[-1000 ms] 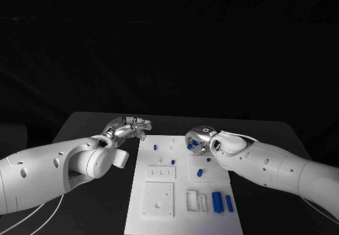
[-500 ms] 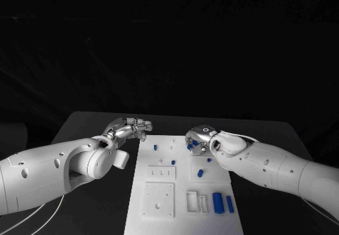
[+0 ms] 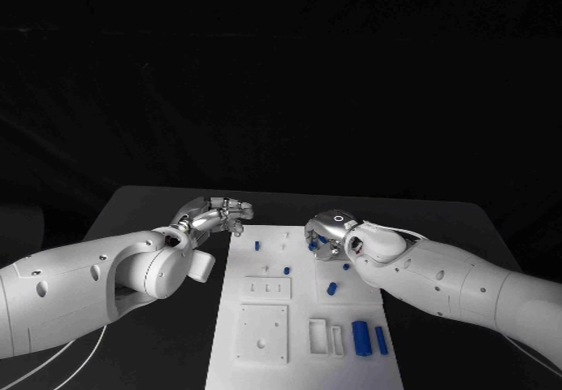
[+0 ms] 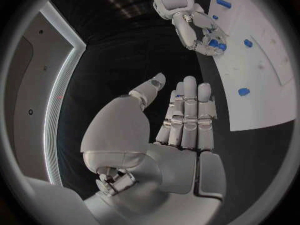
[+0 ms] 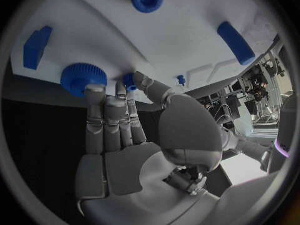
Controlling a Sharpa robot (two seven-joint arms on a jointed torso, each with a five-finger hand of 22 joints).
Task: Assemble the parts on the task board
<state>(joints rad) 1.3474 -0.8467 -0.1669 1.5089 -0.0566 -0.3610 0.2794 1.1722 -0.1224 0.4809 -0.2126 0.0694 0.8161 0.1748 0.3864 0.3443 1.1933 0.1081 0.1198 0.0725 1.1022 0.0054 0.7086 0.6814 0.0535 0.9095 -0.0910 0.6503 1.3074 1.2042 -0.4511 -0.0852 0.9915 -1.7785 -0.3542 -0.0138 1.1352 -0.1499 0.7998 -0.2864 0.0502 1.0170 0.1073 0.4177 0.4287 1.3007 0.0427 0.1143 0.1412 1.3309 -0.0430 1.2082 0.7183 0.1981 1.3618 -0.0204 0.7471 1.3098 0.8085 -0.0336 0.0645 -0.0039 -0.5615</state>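
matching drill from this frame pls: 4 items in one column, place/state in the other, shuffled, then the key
Items:
1. left hand
2. right hand
3. task board
4. two long blue parts

Places/states:
A. white plate lying mid-table
B. over the black table beside the board, fingers empty
C. fingers at a blue knurled part at the board's far end
D. lying side by side at the board's near right corner

Pairs: 1-B, 2-C, 3-A, 4-D

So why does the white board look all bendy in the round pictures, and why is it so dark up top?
Both wrist views use fisheye lenses, so the straight edges of the task board curve there, as beside the left hand. In the head view the task board's edges look straight, and a black curtain hangs behind the black table, so that part is plain black.
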